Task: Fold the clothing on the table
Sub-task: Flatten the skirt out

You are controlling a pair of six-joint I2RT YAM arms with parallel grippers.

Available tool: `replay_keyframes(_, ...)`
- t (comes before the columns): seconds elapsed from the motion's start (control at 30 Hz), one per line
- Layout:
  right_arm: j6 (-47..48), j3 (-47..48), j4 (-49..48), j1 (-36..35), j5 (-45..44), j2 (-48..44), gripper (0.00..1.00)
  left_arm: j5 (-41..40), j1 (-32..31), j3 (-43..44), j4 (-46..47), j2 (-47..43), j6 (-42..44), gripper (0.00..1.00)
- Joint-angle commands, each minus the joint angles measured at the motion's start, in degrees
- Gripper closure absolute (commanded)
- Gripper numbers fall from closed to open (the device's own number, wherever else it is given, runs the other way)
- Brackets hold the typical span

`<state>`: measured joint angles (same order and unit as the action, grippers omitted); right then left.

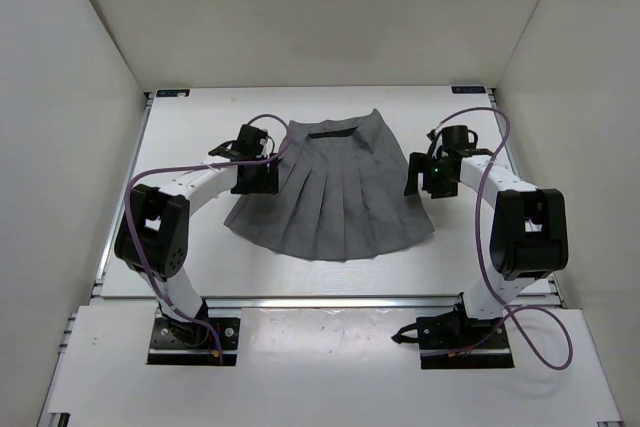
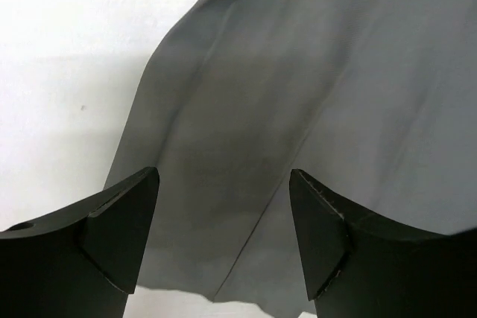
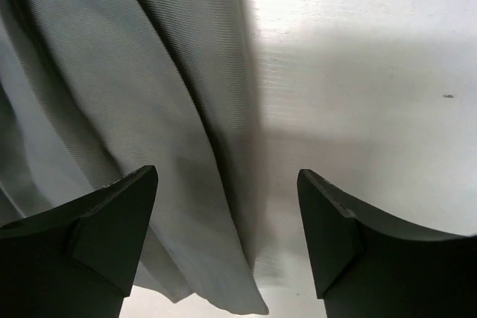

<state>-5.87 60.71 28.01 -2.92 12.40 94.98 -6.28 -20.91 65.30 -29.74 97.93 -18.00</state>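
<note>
At the left gripper [image 2: 223,184]: spread wide at the jaws, pinching nothing, hanging low over the grey pleats of the clothing [image 2: 298,94], close to its left side edge. Off to that side, a stretch of bare white table [image 2: 67,72], marked by one tiny dark speck.

At the right gripper [image 3: 227,180]: likewise parted and gripping nothing, straddling the skirt's right side edge, with one finger [image 3: 104,236] above cloth and the other above bare surface. Beside that edge, a soft grey shadow across the white top.

From the overhead view: spread flat near the middle of the table and a little toward the far side, dark waistband [image 1: 333,134] toward the back, wider hem toward the arm bases. Flanked by both grippers, one at each side edge.

Further out: matte, smooth and white all round the skirt, framed by metal rails [image 1: 330,300] along the near edge and the left side. Nearer than the front rail, a white ledge [image 1: 320,367] carrying two black base plates [image 1: 195,339]. Along each arm, looping purple cables [image 1: 490,237]. Closed in on the left, right and back by plain white walls [image 1: 70,97], evenly lit.
</note>
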Motion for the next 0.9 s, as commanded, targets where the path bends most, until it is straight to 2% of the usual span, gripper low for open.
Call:
replay_keyframes(0.0,-0.37,-0.15,-4.01,-0.33,2.36,-1.03,0.28,-1.54,0.08,-0.26,-1.29,-2.92,-2.21,0.19)
replay_keyframes(0.07,-0.81,-0.32,-4.01,-0.6,2.63,-0.15,0.37,-0.75,0.43,-0.26,-1.99,-2.22,-1.87,0.25)
replay_keyframes(0.13,-1.07,-0.24,-4.19,-0.95,2.8,0.99,0.53,-0.39,0.52,0.18,-3.04,-1.26,-2.39,0.34)
replay_keyframes(0.17,-1.07,-0.76,-4.1,-1.12,2.89,1.52,0.57,-0.05,0.52,0.35,-2.87,-0.99,-2.39,0.39)
replay_keyframes(0.27,-1.34,0.2,-3.4,-1.91,2.1,2.66,0.77,0.91,0.78,-0.26,-3.14,-0.02,-3.18,0.63)
replay_keyframes(0.3,-0.99,0.37,-3.23,-1.92,2.1,3.62,0.81,1.18,1.39,-0.52,-3.22,0.15,-3.36,0.66)
replay_keyframes(0.37,-1.07,0.38,-3.05,-1.92,2.27,3.63,0.89,2.59,1.13,-0.7,-3.4,1.56,-4.06,0.84)
replay_keyframes(0.4,-1.16,-0.06,-3.05,-1.48,2.62,3.81,0.91,2.42,1.22,-0.44,-3.75,2.0,-4.06,0.87)
replay_keyframes(0.43,-1.08,0.37,-2.79,-1.39,2.71,4.07,0.95,2.16,1.31,-0.09,-4.45,2.44,-4.5,0.96)
replay_keyframes(0.47,-1.16,0.2,-2.61,-1.13,2.54,3.9,0.98,1.8,1.39,0.27,-5.41,3.31,-4.5,1.0)
replay_keyframes(0.67,-1.51,-2.43,-0.24,-2.96,3.06,0.83,1.0,0.4,-0.18,0.18,-7.97,2.54,-5.03,1.0)
replay_keyframes(0.87,-4.49,-8.85,-0.5,-7.54,2.97,-3.49,1.0,0.39,-1.85,-7.54,-7.62,-4.13,-7.75,1.0)
